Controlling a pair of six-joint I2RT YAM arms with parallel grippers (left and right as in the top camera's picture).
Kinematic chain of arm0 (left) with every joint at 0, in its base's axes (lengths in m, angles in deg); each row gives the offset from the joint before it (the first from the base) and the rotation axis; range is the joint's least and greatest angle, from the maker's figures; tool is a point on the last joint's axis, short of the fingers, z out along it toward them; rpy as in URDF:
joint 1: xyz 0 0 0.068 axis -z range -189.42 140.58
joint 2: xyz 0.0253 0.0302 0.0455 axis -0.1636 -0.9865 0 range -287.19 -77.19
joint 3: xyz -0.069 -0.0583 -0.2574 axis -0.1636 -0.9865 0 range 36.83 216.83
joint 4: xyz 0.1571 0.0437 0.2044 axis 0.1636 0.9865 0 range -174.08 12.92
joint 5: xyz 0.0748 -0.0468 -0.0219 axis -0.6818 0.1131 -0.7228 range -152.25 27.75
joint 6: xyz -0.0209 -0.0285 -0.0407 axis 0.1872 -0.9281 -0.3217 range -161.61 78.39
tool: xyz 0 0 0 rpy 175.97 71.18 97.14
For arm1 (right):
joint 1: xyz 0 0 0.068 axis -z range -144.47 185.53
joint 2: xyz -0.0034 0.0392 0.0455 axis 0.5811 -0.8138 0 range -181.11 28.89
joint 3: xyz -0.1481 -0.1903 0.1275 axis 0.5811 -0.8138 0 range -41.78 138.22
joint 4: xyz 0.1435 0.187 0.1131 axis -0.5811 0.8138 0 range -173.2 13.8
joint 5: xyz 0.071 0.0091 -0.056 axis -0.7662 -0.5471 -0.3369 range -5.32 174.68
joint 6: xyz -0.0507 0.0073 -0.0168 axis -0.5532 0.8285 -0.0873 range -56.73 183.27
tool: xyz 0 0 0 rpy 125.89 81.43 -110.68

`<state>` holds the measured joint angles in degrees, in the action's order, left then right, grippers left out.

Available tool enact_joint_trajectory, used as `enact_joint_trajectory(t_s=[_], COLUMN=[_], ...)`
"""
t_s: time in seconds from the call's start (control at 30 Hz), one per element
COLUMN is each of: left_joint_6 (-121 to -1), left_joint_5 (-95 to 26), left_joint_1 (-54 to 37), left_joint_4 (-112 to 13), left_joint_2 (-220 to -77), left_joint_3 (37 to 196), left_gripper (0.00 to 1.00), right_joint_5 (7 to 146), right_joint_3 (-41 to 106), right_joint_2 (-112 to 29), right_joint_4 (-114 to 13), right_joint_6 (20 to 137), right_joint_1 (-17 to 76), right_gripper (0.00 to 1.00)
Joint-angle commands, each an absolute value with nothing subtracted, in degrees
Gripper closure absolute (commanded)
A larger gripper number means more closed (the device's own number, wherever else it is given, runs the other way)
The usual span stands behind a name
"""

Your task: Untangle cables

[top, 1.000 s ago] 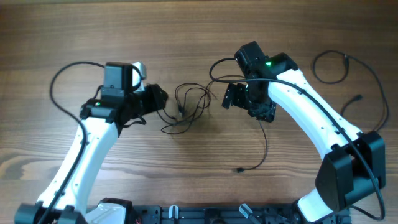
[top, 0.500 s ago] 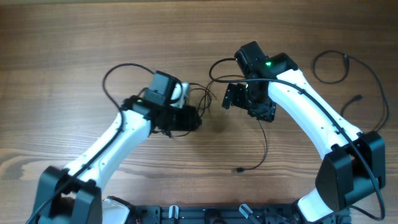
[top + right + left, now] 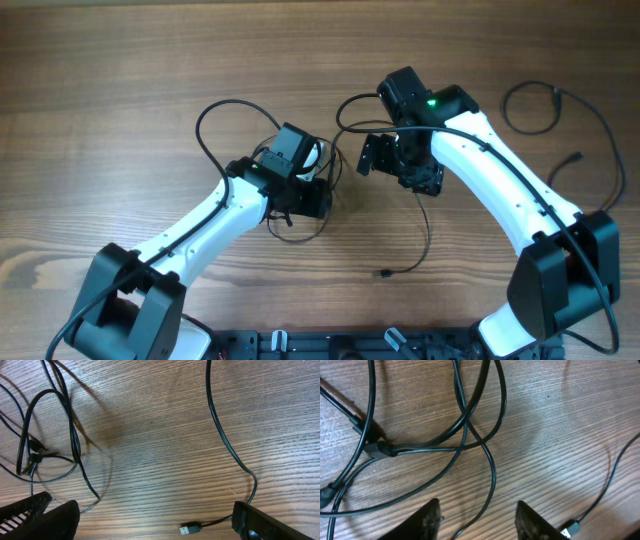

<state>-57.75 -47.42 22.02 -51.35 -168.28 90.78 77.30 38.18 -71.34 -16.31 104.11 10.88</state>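
Observation:
The cables (image 3: 296, 232) are thin black cords bunched in loose loops at mid table, mostly under my left gripper (image 3: 314, 196). In the left wrist view the loops cross at a small knot (image 3: 377, 450). My left gripper (image 3: 480, 510) hangs low over the wood and is open, with one strand (image 3: 492, 480) running untouched between its fingers. My right gripper (image 3: 398, 168) hovers just right of the bunch, wide open and empty. Below my right gripper (image 3: 155, 515) a cord from the bunch ends in a silver-tipped plug (image 3: 188, 530). The bunch (image 3: 47, 450) lies to its upper left.
A thicker black cable (image 3: 215, 115) wired to the left arm arcs behind it. More thin black cord (image 3: 528, 105) loops at the far right, and a plug end (image 3: 575, 157) lies near the right arm. Both arm bases stand at the front edge.
My left arm has swung right from the table's left side, and its gripper now hangs over the bunched cables. The right arm has not moved.

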Motion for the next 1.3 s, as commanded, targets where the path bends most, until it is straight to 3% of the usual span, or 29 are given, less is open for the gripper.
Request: enact_joint_trajectory(t_s=[0.0,0.43,0.87,0.97,1.07,1.27], left_joint_6=[-56.8,-57.0,-57.0,-57.0,-57.0,-57.0], left_joint_5=[-50.5,-50.9,-51.3,-51.5,-51.5,-51.4], left_joint_1=[23.0,25.9,26.4,27.3,27.3,27.3], left_joint_4=[-52.5,-53.7,-58.6,-60.0,-60.2,-59.2], left_joint_2=[-169.2,-171.1,-177.8,-179.3,-179.3,-176.5], left_joint_3=[91.0,91.0,91.0,91.0,91.1,92.0], left_gripper=[0.47,0.53,0.57,0.64,0.96,0.96], right_joint_5=[78.7,78.3,76.5,75.7,75.7,75.7], right_joint_3=[38.0,38.0,38.0,38.0,38.0,37.8], right_joint_2=[-71.9,-71.9,-71.8,-71.8,-71.9,-72.9], right_joint_4=[-16.1,-15.1,-12.9,-12.8,-12.9,-13.2], right_joint_6=[103.7,103.7,98.9,95.9,93.1,87.1], right_joint_1=[10.9,11.3,22.8,25.0,25.4,25.4], right_gripper=[0.00,0.00,0.00,0.00,0.00,0.00])
